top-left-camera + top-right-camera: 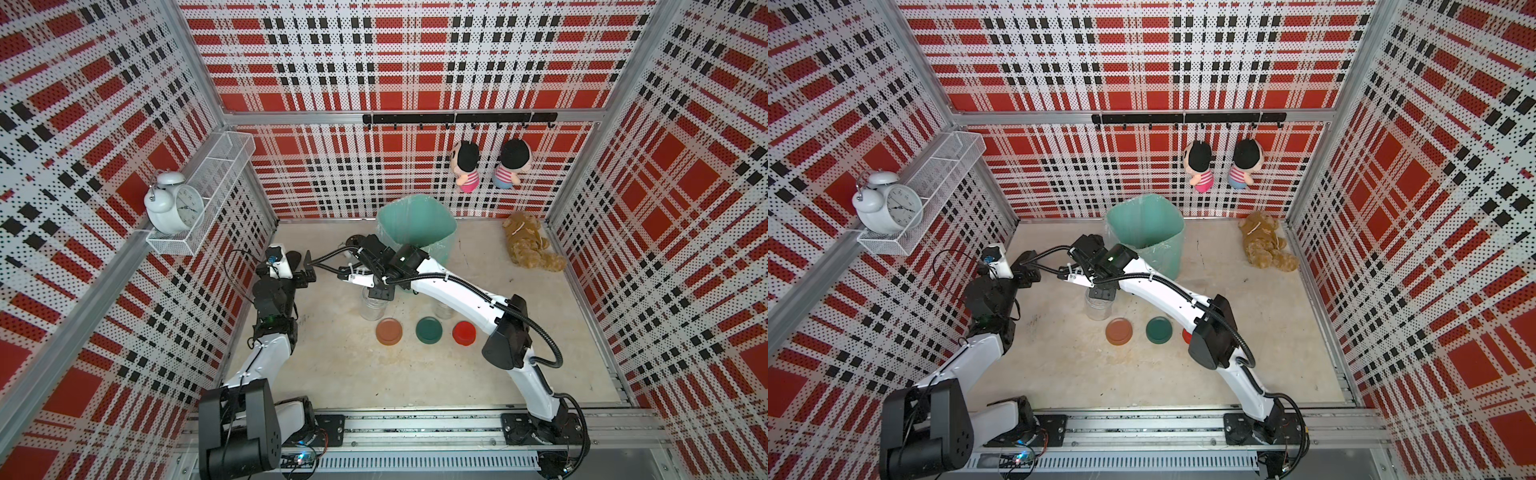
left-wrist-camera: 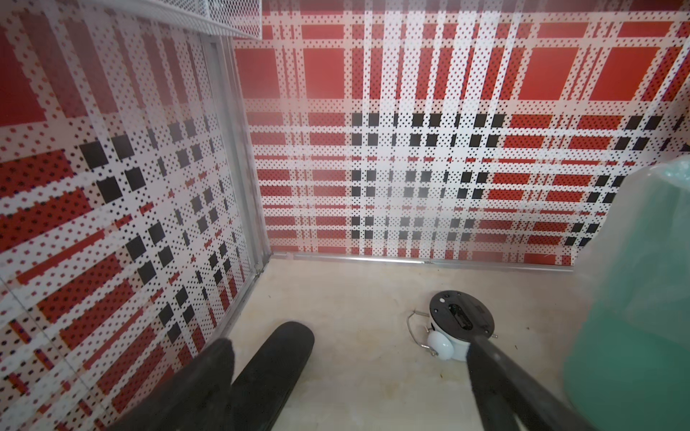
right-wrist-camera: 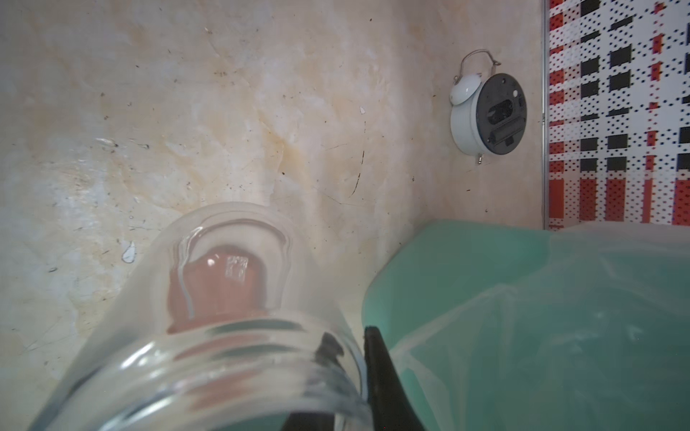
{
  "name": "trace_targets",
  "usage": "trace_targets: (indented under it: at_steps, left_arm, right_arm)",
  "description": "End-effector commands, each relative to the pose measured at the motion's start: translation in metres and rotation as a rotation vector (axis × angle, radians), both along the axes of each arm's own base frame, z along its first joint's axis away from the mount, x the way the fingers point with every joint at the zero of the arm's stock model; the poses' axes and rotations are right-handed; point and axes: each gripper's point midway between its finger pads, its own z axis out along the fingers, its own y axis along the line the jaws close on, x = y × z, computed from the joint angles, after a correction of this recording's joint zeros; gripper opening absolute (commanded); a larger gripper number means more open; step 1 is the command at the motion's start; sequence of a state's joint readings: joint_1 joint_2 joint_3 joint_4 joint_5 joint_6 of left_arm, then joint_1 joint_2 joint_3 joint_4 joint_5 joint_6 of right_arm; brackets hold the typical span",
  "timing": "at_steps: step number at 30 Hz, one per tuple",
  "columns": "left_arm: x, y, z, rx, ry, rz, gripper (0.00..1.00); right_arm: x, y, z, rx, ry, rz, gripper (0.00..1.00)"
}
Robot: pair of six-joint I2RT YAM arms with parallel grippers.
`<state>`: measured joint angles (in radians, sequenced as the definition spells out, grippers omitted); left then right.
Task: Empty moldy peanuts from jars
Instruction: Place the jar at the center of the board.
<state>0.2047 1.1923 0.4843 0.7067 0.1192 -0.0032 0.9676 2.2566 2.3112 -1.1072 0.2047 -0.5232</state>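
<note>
Furthest left, the left pincer hangs with jaws wide and empty over the far-left counter. Right of it, the right pincer is clamped on the rim of a clear jar, mouth up. Nearer, three lids lie in a row on the counter: brown lid, green lid, red lid. The bin stands far of them. A second jar stands just beyond the green and red lids, partly hidden by the right arm.
</note>
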Motion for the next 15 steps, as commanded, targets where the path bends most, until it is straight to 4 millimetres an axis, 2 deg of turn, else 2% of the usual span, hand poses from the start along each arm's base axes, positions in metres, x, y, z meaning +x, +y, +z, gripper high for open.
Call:
trace_targets:
  at_steps: [1, 6, 15]
  left_arm:
    - [0.000, 0.003, 0.004, -0.023, -0.031, 0.008, 0.98]
    - [-0.002, 0.005, 0.005, -0.014, -0.034, 0.017, 0.98]
    - [-0.002, 0.002, 0.004, -0.013, -0.032, 0.004, 0.98]
  right_arm:
    - [0.016, 0.006, 0.002, -0.016, -0.076, -0.001, 0.00]
    - [0.027, 0.008, -0.019, -0.054, -0.096, -0.028, 0.00]
    - [0.034, 0.013, -0.042, -0.084, -0.103, -0.029, 0.00]
